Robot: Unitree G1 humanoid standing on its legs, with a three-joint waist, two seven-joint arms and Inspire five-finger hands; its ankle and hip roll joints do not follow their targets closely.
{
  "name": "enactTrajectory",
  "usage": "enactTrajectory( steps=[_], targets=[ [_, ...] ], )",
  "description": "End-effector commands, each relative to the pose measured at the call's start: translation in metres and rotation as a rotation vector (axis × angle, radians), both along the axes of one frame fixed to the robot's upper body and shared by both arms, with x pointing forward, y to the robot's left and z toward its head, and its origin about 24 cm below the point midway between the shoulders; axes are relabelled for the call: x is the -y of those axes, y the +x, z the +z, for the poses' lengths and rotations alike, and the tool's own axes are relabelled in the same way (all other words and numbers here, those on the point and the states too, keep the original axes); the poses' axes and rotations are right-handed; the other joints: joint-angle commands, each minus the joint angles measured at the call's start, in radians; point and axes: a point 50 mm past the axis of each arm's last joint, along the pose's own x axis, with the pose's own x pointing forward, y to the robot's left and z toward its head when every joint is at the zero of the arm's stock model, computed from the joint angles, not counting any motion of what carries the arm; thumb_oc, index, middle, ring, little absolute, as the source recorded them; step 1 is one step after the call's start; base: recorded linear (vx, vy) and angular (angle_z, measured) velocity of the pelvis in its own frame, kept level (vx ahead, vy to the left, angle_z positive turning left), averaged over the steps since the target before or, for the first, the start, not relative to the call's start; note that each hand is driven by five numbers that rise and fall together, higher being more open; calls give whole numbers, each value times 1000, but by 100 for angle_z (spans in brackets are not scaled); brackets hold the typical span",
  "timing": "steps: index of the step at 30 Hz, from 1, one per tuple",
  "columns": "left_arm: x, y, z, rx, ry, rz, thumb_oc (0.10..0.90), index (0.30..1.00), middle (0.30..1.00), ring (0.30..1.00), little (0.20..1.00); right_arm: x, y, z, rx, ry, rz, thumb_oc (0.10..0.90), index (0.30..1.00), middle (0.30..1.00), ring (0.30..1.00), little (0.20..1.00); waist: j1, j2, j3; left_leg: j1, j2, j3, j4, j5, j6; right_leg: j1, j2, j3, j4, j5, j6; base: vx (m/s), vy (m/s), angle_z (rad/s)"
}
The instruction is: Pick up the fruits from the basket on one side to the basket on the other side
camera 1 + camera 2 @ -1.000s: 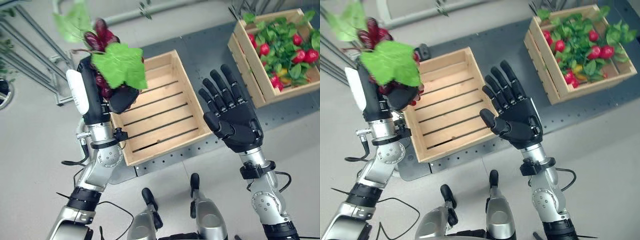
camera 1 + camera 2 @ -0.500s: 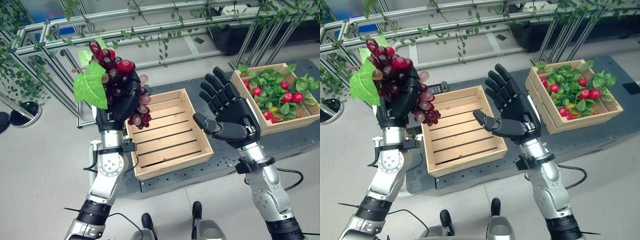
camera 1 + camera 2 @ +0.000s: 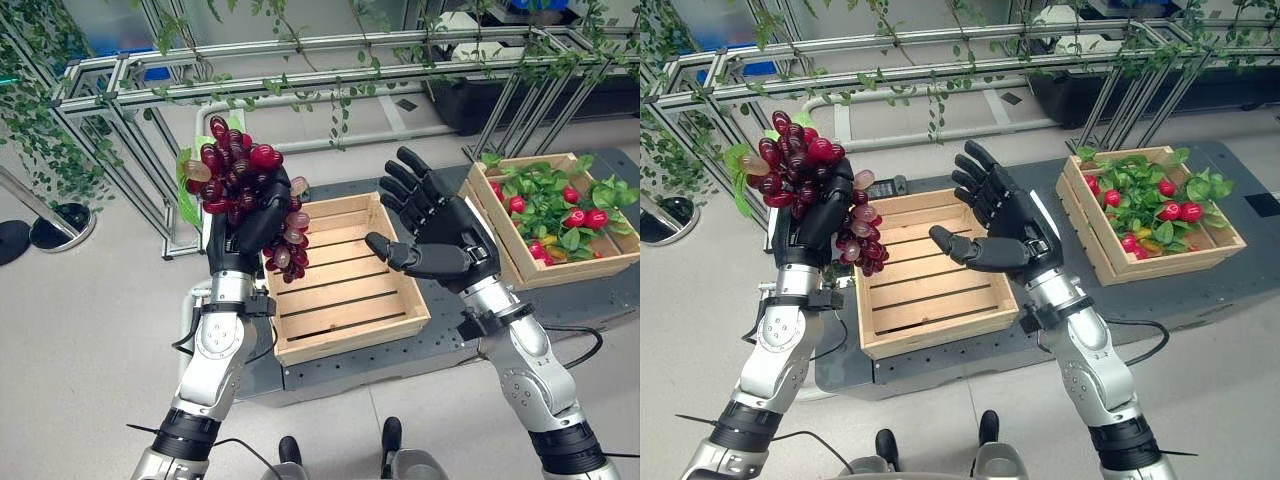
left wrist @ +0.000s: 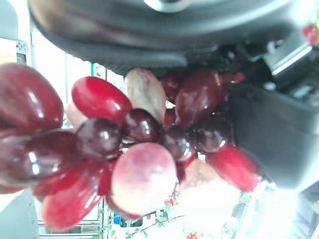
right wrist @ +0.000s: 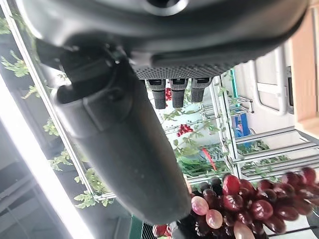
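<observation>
Grapes: you see the red grape bunch (image 3: 248, 195) raised above the left edge of the empty crate (image 3: 345, 276).
Left hand (image 3: 243, 225): fingers wrapped round the bunch.
Right hand (image 3: 440, 235): you see it spread wide, holding nothing, over the crate's right side.
Far crate (image 3: 560, 215): holds leafy fruit.

Head pair looking down, wrist cameras looking along each hand

Both eye views are looking steeply down from above the empty crate (image 3: 345, 275), sharing it and the leafy crate (image 3: 1150, 212) beyond; each wrist view is peering very closely along its hand, both catching the grapes (image 4: 129, 149).
</observation>
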Motion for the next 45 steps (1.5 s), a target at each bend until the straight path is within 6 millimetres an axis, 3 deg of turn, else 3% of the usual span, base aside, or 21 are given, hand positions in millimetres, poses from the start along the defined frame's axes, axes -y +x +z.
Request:
enactTrajectory(
  steps=[1, 14, 29, 45],
  targets=[
    [21, -7, 48, 257, -25, -128, 400, 300, 300, 300, 300, -14, 3, 34, 152, 46, 48, 800, 900, 900, 900, 900, -1, -2, -148, 52, -49, -18, 2, -128, 17, 76, -24, -27, 2, -83, 43, 37, -4, 1],
    [44, -13, 56, 298, -104, -313, 400, 300, 300, 300, 300, -49, 6, 12, -41, 157, 139, 800, 900, 900, 900, 900, 13, 3, -166, 61, -53, -21, 2, -131, 18, 86, -28, -34, 2, -84, 42, 2, 0, 0],
    [62, -19, 48, 262, -102, -505, 400, 300, 300, 300, 300, -60, 5, 2, -105, 229, 177, 800, 900, 900, 900, 900, 18, 5, -181, 58, -59, -25, 2, -135, 27, 78, -33, -31, 2, -77, 45, 0, 0, 0],
    [76, -28, 49, 308, -143, -753, 400, 300, 300, 300, 300, -65, 2, -14, -187, 120, 301, 800, 900, 900, 900, 900, 8, -3, -196, 55, -52, -15, 2, -131, 26, 64, -27, -21, 2, -69, 44, -2, 0, 0]
  ],
)
